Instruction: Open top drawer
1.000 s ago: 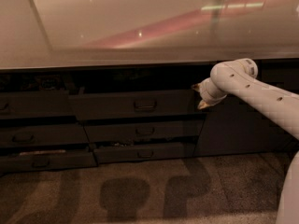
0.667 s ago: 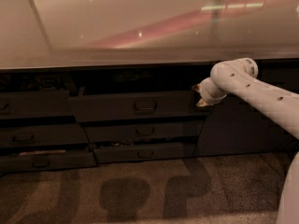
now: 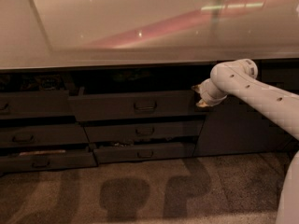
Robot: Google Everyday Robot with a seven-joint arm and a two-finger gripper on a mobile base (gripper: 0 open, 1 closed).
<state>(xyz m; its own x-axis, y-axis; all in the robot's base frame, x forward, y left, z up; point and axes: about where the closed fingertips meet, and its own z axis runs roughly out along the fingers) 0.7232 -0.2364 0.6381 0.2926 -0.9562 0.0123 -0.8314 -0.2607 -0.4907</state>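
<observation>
**Gripper at the right end of the partly open top drawer**

The top drawer (image 3: 112,107), a wide dark grey drawer with a flat front, is seen in the middle column just under the pale glossy countertop (image 3: 140,27). Its long axis runs left to right, level with the counter edge, and its front faces out toward the speckled floor (image 3: 56,195). A small black loop handle (image 3: 145,106) is fixed at the centre of the front. The front appears to stand slightly forward of the cabinet, with a dark gap above it, though the dim light makes this uncertain. Narrower, shorter drawer fronts (image 3: 145,131) are stacked below it and to its left.

The white jointed arm (image 3: 266,99) is brought in from the right edge and slopes up and to the left to a rounded joint. From there it is bent down and left to the gripper (image 3: 201,96). The gripper is placed at the drawer's right end, beside the plain dark cabinet door (image 3: 233,134). It is closed, but whether it is holding the drawer edge cannot be told.
</observation>
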